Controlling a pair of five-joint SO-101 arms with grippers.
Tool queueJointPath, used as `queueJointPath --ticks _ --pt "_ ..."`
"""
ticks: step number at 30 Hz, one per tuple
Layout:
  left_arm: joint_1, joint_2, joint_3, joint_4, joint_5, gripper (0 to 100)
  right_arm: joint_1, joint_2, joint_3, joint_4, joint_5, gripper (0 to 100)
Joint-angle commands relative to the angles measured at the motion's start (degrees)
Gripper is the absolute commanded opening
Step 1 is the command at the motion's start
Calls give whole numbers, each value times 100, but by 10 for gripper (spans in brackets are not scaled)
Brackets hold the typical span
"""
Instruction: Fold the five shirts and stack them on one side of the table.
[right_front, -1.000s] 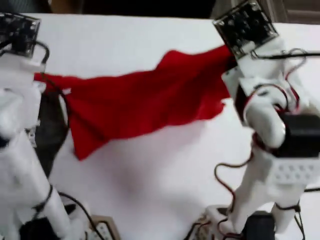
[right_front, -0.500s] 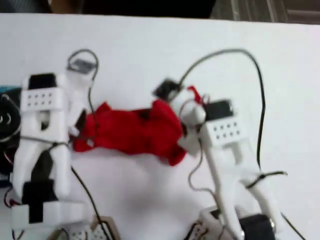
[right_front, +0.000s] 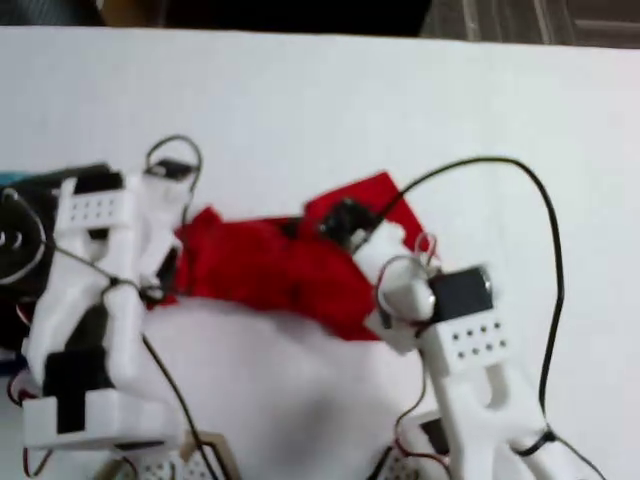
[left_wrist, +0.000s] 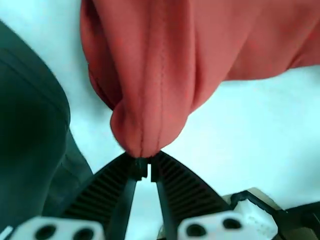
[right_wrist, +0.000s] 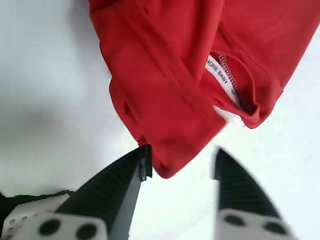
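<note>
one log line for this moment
red shirt bunched | left jaws shut on its fold | right jaws open at its corner | not yet folded

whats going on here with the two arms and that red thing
Two robot arms are working on a red shirt that lies bunched up in the middle of the white table, not yet folded flat. The left pincer is shut on a rolled fold at one end of the shirt. The right pincer is open at the other end, with a corner of the shirt between its fingers, near the collar label. A dark cloth lies beside the left arm.
</note>
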Motion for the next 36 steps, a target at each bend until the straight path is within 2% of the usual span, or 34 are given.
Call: queueJointPath --ticks 1,5,9,13,18,21,26,28,33,36 --pt "-62 -26 75 -220 -62 25 22 -171 -527 13 -53 382" --pt "-62 -44 145 -255 -26 25 330 163 -448 -769 -396 382" --pt "-62 -624 268 -369 -26 25 374 1411 -97 -1376 -668 319" --pt "-53 -1837 734 -589 -53 25 418 2484 -114 -1385 -668 269" --pt "-18 -3209 2044 -1327 -62 25 374 2791 -70 -1182 -668 258" --pt "-18 -3446 2536 -1600 -62 25 365 2677 -79 -971 -651 241" --pt "-9 -3481 2475 -1565 -62 34 391 2158 -70 -769 -624 262" --pt "35 -3455 2316 -1433 -211 83 374 2035 -70 -769 -633 262" --pt "202 -3473 1895 -1064 -949 286 374 1982 -62 -769 -659 262" --pt "202 -3473 1780 -1064 -1327 282 374 1982 18 -796 -668 262"
